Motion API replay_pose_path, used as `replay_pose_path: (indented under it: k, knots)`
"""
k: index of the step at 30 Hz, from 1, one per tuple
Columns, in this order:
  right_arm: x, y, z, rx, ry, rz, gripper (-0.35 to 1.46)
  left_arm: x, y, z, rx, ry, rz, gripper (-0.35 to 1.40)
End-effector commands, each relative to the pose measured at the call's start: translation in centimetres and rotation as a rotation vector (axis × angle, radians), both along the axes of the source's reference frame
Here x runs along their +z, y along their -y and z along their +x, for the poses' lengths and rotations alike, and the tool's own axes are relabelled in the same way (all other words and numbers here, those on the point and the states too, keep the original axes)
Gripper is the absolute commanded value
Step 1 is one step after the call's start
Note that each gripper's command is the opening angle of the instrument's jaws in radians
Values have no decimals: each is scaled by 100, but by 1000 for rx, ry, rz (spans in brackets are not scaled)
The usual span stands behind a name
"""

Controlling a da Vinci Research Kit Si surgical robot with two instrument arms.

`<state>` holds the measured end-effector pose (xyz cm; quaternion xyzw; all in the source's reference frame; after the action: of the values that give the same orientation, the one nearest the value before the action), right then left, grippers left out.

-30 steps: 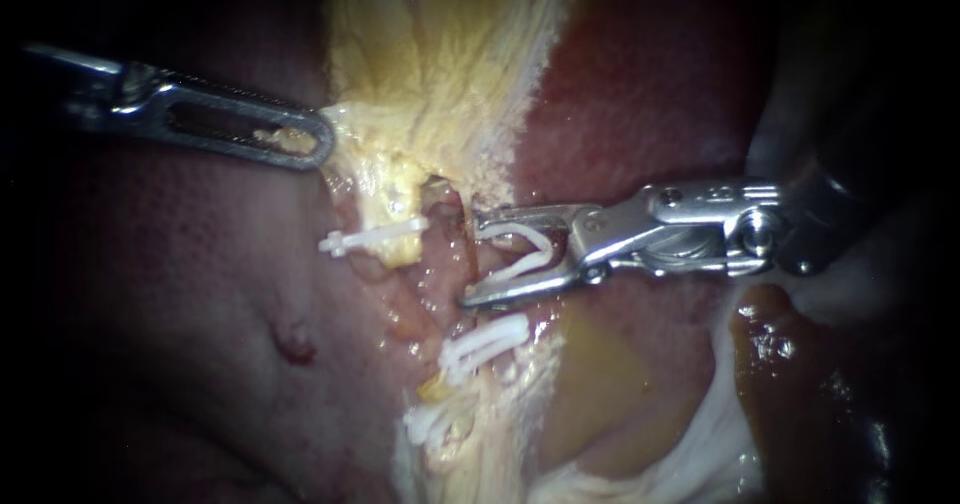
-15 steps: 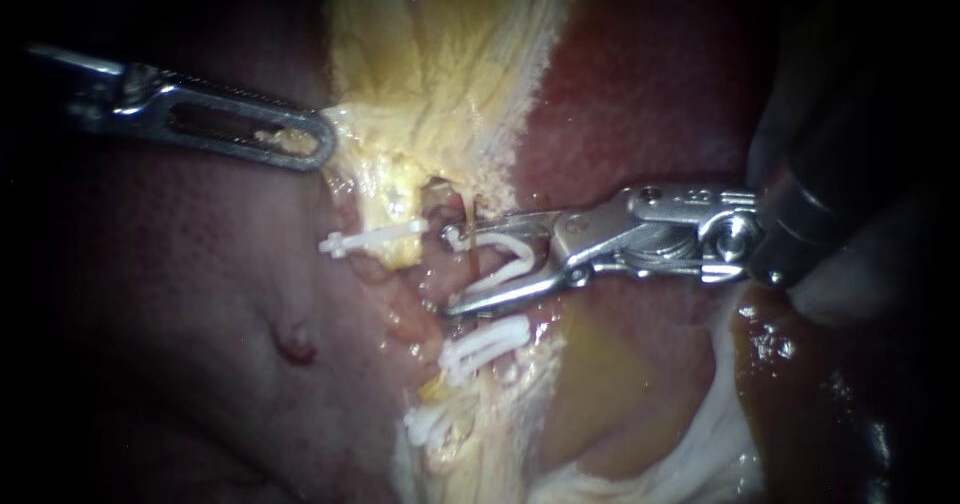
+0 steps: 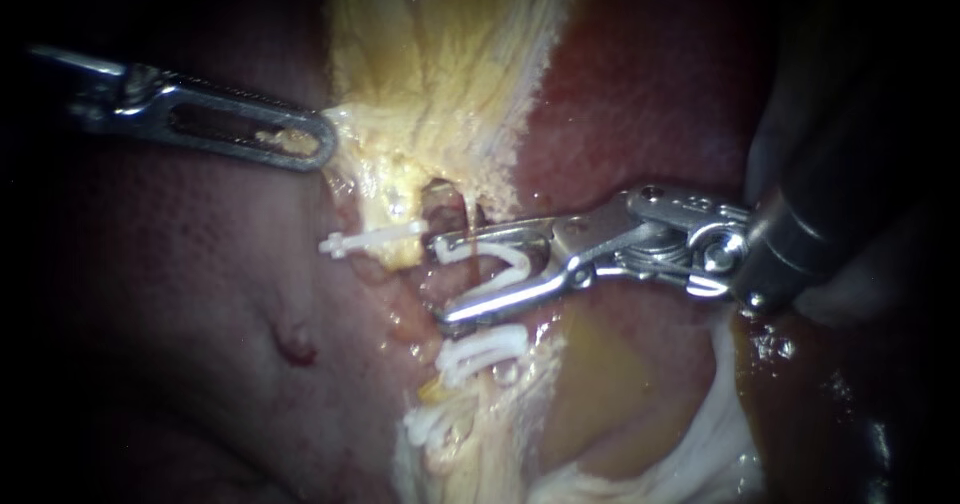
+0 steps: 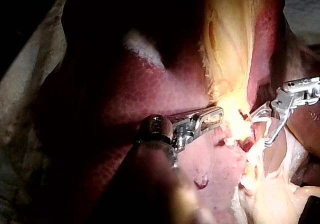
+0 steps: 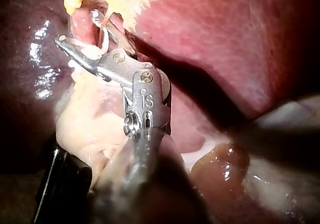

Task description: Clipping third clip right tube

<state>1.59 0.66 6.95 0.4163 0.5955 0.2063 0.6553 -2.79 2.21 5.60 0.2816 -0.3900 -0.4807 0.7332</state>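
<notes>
White clip open, V-shaped.

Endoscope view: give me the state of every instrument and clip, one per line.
Left instrument: jaws shut on the edge of the pale yellow tissue.
Right instrument: jaws wide apart, holding the new clip from both sides.
New clip: open, not latched.
Upper-left clip: closed.
Lower clips: closed.
</notes>
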Motion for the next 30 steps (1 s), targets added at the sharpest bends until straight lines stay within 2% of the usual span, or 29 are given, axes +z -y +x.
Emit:
replay_pose_path:
  k: [1,6,17,22,26,30]
  knots:
    - [-2,-1,0,5,-7,9,50,0,0,0,0,0,0,-35]
    - [-7,-7,-1,13,-20,16,50,0,0,0,0,0,0,-35]
    - [-13,-3,-3,8,-38,43,49,0,0,0,0,0,0,-35]
    - [-28,4,-5,-25,-75,54,49,0,0,0,0,0,0,-35]
    - [-47,6,-6,-27,-111,72,49,1,0,0,0,0,0,-35]
    - [-62,2,-6,-33,-141,84,49,1,0,0,0,0,-1,-35]
